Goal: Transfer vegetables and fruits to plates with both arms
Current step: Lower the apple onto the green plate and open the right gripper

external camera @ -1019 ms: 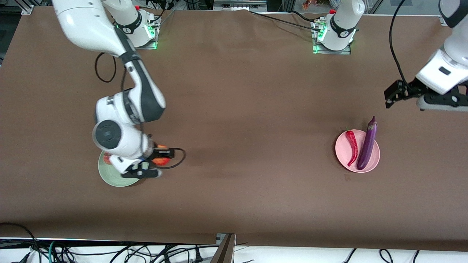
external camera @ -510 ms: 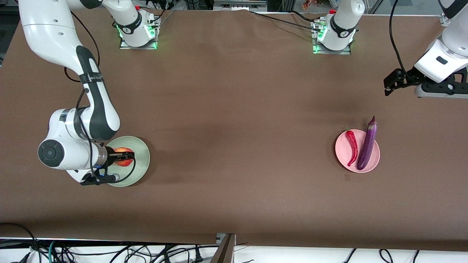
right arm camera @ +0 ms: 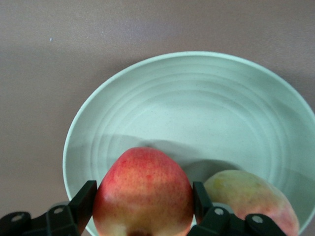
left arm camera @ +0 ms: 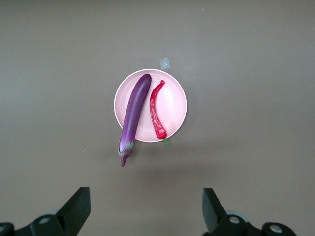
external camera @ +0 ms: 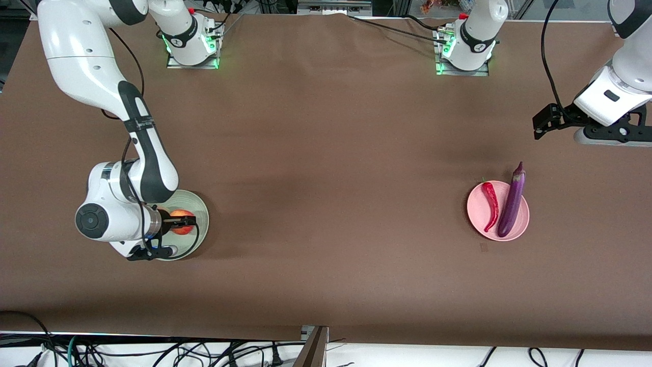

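Observation:
My right gripper (external camera: 184, 223) is shut on the round red-and-yellow apple (external camera: 180, 228) over the pale green plate (external camera: 201, 220). In the right wrist view the apple (right arm camera: 142, 182) sits between both fingers (right arm camera: 82, 199) above the plate (right arm camera: 197, 103), and the orange-pink peach (right arm camera: 248, 199) lies in the plate beside it. The peach is hidden by the wrist in the front view. The purple eggplant (external camera: 512, 201) and red chili pepper (external camera: 491, 204) lie on the pale pink plate (external camera: 479, 216). My left gripper (external camera: 541, 122) is open and empty, in the air over bare table beside that plate.
The brown table (external camera: 336, 168) spreads between the two plates. A small tape mark (external camera: 483, 247) lies just nearer the camera than the pink plate. The left wrist view shows eggplant (left arm camera: 134, 110), chili (left arm camera: 157, 110) and pink plate (left arm camera: 177, 105) from above.
My right arm swung toward its own end of the table, then a little back, bringing the apple over the green plate. My left gripper drifted slightly toward the bases.

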Available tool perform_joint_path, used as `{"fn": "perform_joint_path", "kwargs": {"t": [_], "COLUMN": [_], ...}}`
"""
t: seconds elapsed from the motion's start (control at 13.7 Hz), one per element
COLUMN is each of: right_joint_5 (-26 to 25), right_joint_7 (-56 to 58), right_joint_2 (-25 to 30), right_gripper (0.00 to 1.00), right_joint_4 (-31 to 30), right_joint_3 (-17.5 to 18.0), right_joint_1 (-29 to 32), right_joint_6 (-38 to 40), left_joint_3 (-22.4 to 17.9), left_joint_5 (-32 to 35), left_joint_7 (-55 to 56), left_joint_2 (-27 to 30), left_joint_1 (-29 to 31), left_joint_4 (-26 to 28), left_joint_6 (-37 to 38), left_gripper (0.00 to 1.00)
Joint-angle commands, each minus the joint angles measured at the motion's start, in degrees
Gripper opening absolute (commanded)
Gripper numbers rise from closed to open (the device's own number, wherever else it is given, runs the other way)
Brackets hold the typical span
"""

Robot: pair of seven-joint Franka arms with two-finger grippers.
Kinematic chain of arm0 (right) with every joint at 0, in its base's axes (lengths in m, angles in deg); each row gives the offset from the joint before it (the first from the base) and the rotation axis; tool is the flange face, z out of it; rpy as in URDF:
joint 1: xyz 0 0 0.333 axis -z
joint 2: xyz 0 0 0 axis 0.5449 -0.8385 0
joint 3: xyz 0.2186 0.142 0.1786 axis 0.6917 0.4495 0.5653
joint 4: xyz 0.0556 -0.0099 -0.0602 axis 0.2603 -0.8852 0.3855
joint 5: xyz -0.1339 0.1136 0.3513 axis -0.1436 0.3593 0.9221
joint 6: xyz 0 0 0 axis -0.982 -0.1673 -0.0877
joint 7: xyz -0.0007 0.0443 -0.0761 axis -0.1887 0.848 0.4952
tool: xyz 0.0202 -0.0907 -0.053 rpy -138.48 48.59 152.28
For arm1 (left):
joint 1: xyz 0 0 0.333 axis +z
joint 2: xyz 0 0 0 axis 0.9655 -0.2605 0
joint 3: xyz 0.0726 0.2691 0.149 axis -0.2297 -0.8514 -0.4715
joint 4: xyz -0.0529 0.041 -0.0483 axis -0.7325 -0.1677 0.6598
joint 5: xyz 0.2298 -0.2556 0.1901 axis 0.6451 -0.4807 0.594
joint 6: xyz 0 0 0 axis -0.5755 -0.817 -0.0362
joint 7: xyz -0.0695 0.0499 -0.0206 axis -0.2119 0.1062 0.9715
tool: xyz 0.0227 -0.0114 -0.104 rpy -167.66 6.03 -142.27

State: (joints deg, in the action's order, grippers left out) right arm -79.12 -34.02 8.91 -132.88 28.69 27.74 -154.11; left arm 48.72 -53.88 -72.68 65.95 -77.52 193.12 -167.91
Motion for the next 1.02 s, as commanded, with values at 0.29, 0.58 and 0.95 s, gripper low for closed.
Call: {"fn": "perform_joint_path", "kwargs": {"t": [0.29, 0.58, 0.95], "right_joint_5": [-0.6, -0.6, -1.3], "right_joint_7": [1.0, 1.3, 0.6], "right_joint_2": [5.8, 13.6, 23.2], "right_gripper": [1.00, 1.00, 1.00], "right_joint_4": [0.4, 0.6, 0.7], "right_joint_3": [0.4, -0.6, -4.0], "right_joint_1": [0.4, 1.6, 1.7], "right_joint_6": [4.0, 14.4, 28.8], "left_joint_3": [0.1, 0.1, 0.1], "left_joint_5": [-1.2, -1.1, -0.9], "left_joint_7": [-0.6, -0.5, -0.5], "left_joint_2": [-2.0, -2.1, -2.5], "left_joint_1": [-0.1, -0.5, -0.6], "left_joint_4": [-3.5, -4.1, -4.3], "left_joint_6": [2.5, 2.6, 2.6], "left_gripper": [1.00, 1.00, 1.00]}}
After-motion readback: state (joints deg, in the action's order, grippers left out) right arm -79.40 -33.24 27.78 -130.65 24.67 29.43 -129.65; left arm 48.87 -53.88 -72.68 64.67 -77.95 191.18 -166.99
